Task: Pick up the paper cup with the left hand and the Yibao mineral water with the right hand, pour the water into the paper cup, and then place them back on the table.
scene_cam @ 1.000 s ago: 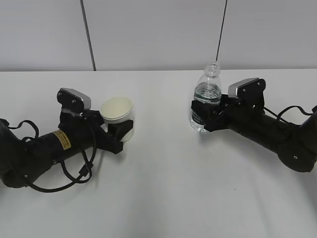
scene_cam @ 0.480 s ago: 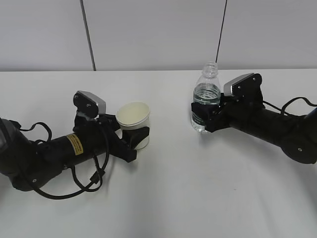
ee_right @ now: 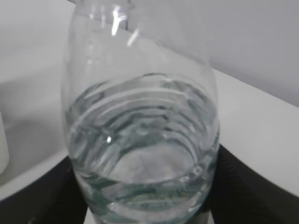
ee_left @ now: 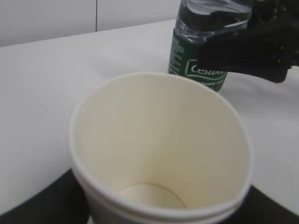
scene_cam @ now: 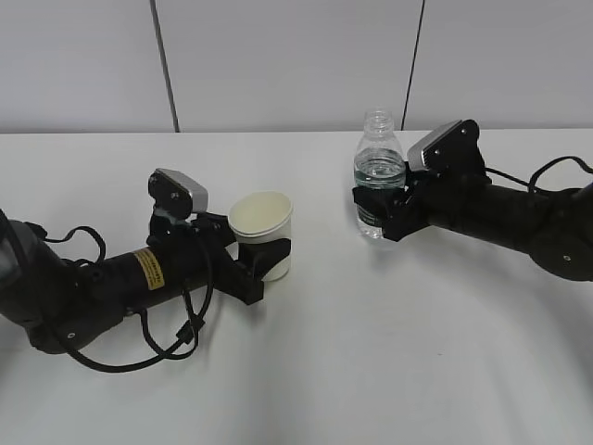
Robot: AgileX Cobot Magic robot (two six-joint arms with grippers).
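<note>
1. Paper cup gripped — jaws of the left hand closed around its lower wall, rim up, cup upright, left of the tabletop's middle. Cannot tell whether its base touches the surface or hangs just above it.
2. Cup interior dry and cream in the left wrist view — no water in it yet.
3. Yibao mineral water gripped as well — jaws of the right hand clamped on the green-labelled lower body, neck uncapped and pointing up. Base very near the tabletop; contact unclear.
4. Water level sitting roughly at the bottle's shoulder in the right wrist view, surface rippled, nothing spilled.
5. Bottle and cup near each other but apart, bottle to the right of the cup and a little farther back.
6. Done, by the look of it: both pick-up grasps.
7. Left: bringing bottle mouth over the cup rim, tilting to pour, righting the bottle, setting both down and releasing.
</note>
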